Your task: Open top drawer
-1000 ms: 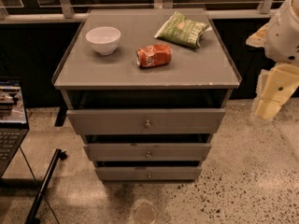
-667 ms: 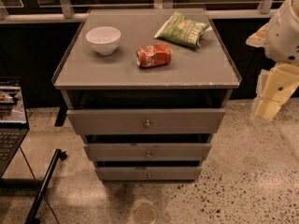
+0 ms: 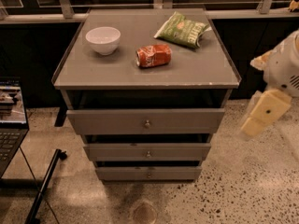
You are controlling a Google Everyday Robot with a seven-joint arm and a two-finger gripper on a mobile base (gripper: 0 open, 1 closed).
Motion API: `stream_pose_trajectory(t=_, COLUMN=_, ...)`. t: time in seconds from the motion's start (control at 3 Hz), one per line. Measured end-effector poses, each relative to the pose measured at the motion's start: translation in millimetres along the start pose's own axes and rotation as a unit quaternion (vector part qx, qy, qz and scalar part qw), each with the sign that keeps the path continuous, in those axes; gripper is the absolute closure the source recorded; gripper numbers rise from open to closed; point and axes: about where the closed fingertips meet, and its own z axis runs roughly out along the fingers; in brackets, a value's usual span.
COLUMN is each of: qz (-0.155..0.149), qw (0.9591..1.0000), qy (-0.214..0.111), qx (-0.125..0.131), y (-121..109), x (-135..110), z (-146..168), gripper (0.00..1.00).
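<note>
The top drawer [image 3: 107,121] is the widest grey front of three, with a small round metal knob [image 3: 147,123] at its centre. It stands pulled a little forward of the cabinet, with a dark gap above it. My gripper [image 3: 261,115], cream-coloured on a white arm, hangs to the right of the cabinet at about the top drawer's height. It is clear of the drawer and holds nothing.
On the cabinet top [image 3: 93,69] are a white bowl [image 3: 103,39], a red crushed can [image 3: 153,55] and a green chip bag [image 3: 183,29]. Two narrower drawers [image 3: 117,151] sit below. A laptop [image 3: 10,120] is at the left, and a black pole [image 3: 44,185] lies on the speckled floor.
My arm and gripper have moved down and slightly left, beside the cabinet's right side. The drawers and the things on top have not moved.
</note>
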Motion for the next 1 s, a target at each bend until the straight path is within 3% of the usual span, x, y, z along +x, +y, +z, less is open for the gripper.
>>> stream_pose_trajectory(t=0.33, qz=0.089, qw=0.9947, qy=-0.051, qx=-0.004, y=0.7, x=7.7, z=43.7, gripper=0.0)
stream_pose_trajectory(t=0.67, qz=0.154, qw=0.9849, qy=-0.076, qx=-0.015, y=-8.4, x=14.7, z=85.9, gripper=0.0)
stream_pose_trajectory(t=1.0, qz=0.192, qw=0.9778, qy=-0.078, qx=-0.029, y=-12.8, x=24.8, z=120.6, gripper=0.0)
